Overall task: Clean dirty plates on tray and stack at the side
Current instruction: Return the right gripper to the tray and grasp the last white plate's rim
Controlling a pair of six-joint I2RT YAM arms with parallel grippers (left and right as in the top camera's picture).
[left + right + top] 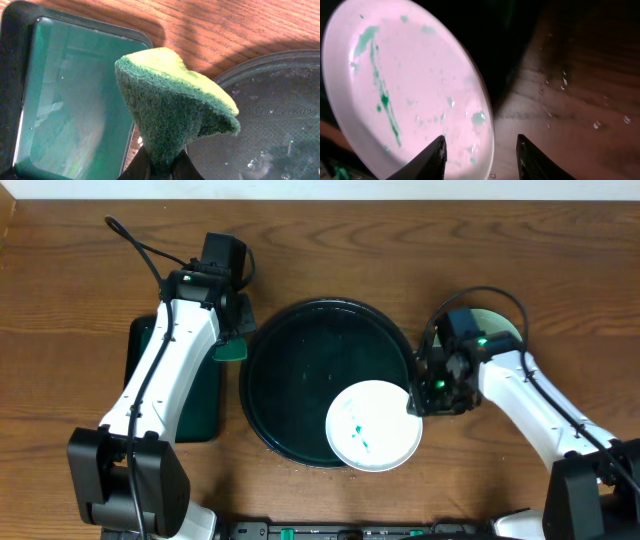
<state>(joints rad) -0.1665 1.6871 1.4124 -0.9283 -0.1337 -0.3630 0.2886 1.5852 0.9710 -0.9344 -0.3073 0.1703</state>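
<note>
A white plate [373, 426] with green smears lies on the lower right part of the round dark tray [290, 370], overhanging its rim. My right gripper [418, 398] is open at the plate's right edge. In the right wrist view the jaws [482, 150] straddle the rim of the smeared plate [410, 85], one finger over the plate and one over the table. Another pale-mint plate [498, 322] lies on the table behind the right arm, mostly hidden. My left gripper [160, 167] is shut on a green and yellow sponge [170, 105], held at the tray's left rim [270, 65]; the sponge also shows in the overhead view [230, 348].
A smaller rectangular dark green tray [205, 405] lies left of the round tray, under the left arm; it also shows in the left wrist view [75, 100]. Water drops lie on the wooden table [570, 85] right of the plate.
</note>
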